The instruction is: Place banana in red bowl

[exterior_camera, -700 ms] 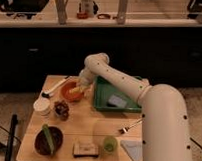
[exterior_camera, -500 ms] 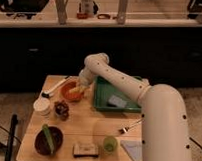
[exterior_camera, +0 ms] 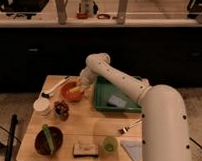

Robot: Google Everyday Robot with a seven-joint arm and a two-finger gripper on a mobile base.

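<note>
Banana (exterior_camera: 76, 88) nr gripper (exterior_camera: 82, 86), over red bowl (exterior_camera: 71, 97)

Green tray (exterior_camera: 103, 98), fork (exterior_camera: 129, 128), green cup (exterior_camera: 110, 144), brown bowl (exterior_camera: 39, 143).

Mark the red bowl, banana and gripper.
red bowl (exterior_camera: 69, 97), camera view, front wall.
banana (exterior_camera: 74, 88), camera view, yellow body at the bowl.
gripper (exterior_camera: 82, 85), camera view, tip, over the bowl's right edge.
</note>
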